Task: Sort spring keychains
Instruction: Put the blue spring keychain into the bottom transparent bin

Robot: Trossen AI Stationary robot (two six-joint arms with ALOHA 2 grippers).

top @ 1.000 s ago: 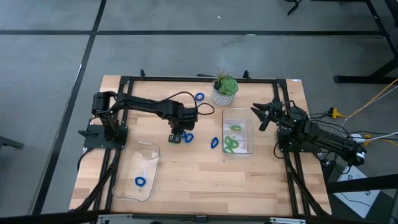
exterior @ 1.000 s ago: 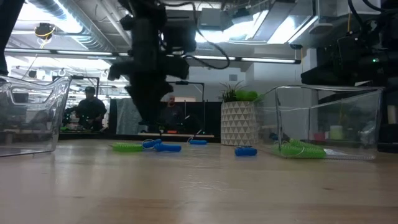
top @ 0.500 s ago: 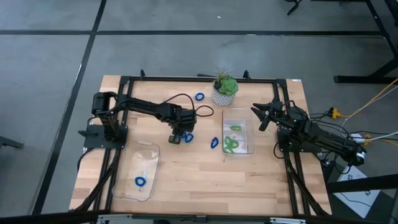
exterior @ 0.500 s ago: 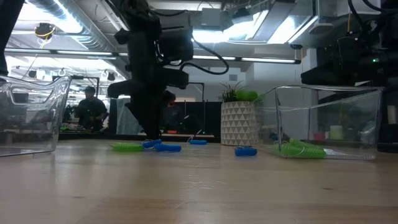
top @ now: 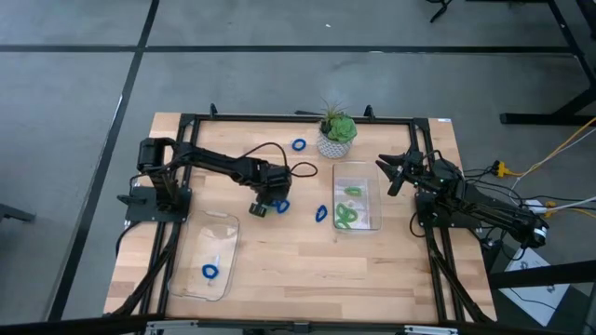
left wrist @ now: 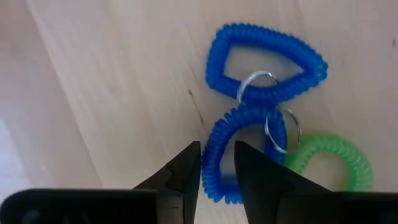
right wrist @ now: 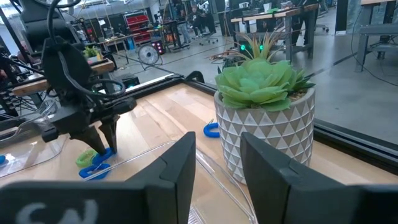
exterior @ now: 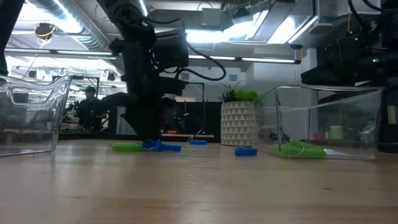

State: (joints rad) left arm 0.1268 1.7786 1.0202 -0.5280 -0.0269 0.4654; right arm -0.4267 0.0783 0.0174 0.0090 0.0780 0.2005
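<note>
Reaching down near the centre of the overhead frame, the left gripper [top: 262, 207] had sunk lower over the past second and slid a little toward the frame's left, until its fingers [left wrist: 186, 169] straddled the coil of a blue keychain [left wrist: 225, 163] lying on the desk [top: 298, 270]. The fingers stood narrowly apart with the blue coil between them, not yet visibly pinched; they had barely changed their gap while descending. That keychain was tangled by its metal rings with a second blue keychain [left wrist: 267, 62] and lay touching a green keychain [left wrist: 329, 163], so lifting one might well drag the others along.

Elsewhere, another blue keychain [top: 321, 214] lay just left of the clear tray [top: 376, 200] at centre right, which already held several green ones [top: 348, 216]. One more blue loop [top: 299, 145] sat at upper centre beside the potted plant [top: 336, 133]. The clear tray at lower left [top: 223, 233] held a single blue one [top: 209, 272].

The right gripper [top: 391, 174] waited at the right of the frame, unmoved, its fingers apart and holding nothing.

Judging from this, the sort was partly done: the greens were mostly binned, and the blues were being gathered. The descent suggested a grasp on the blue coil was about to begin.
</note>
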